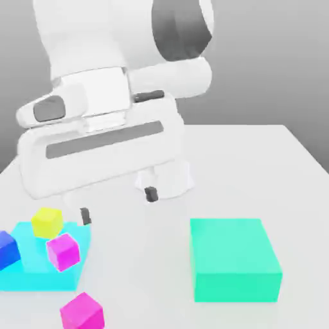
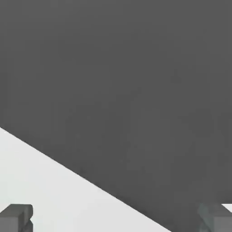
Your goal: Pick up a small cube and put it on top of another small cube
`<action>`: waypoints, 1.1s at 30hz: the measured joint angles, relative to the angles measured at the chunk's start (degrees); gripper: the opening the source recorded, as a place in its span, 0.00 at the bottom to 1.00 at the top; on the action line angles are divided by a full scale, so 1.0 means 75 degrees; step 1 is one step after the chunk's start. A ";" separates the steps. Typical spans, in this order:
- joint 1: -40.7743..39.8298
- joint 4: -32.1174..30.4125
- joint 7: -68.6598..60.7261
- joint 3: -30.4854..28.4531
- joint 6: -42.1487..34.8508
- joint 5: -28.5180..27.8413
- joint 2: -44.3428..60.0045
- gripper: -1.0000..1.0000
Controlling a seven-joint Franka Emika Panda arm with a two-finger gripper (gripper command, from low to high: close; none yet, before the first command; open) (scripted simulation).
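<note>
Gripper (image 1: 117, 205) fingers spread wide, holding nothing, hanging above white table (image 1: 257, 154). Fingertips (image 2: 17, 216) dark grey, cut off at frame edge in hand view. Yellow cube (image 1: 47, 222) just beside finger toward exterior view's left, on cyan slab (image 1: 32, 273). Magenta cube (image 1: 63, 250) on same slab; blue cube (image 1: 8, 249) partly cut off. Another magenta cube (image 1: 82, 311) on table. Teal block (image 1: 234, 259) toward exterior view's right, well apart.

The white Panda arm (image 1: 115, 71) leans low, its wrist tilted, the claw (image 1: 117, 204) hanging with both dark fingertips (image 1: 151, 193) spread wide apart and nothing held between them.
</note>
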 joint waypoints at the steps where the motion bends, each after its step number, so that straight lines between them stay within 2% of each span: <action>1: -0.0050 -0.0011 -0.0294 -0.0001 0.0076 0.0061 0.0248 0.50; 6: -0.0370 -0.0092 -0.1543 0.0056 0.0531 0.0046 0.1386 0.50; 11: -0.0605 -0.0191 -0.2432 -0.0054 0.1096 -0.0420 0.2368 0.50; 15: -0.1110 0.0006 -0.2971 0.0516 0.1843 0.0045 0.3383 0.50; 16: -0.1249 0.0057 -0.3082 0.0683 0.2014 0.0185 0.3610 0.00; 23: -0.1268 0.0065 -0.3100 0.0705 0.2022 0.0202 0.3641 0.00; 28: -0.0804 -0.0235 -0.2451 0.0045 0.1186 -0.0613 0.2489 0.00; 33: -0.0678 -0.0661 -0.1514 -0.0502 0.0622 -0.1028 0.1588 0.00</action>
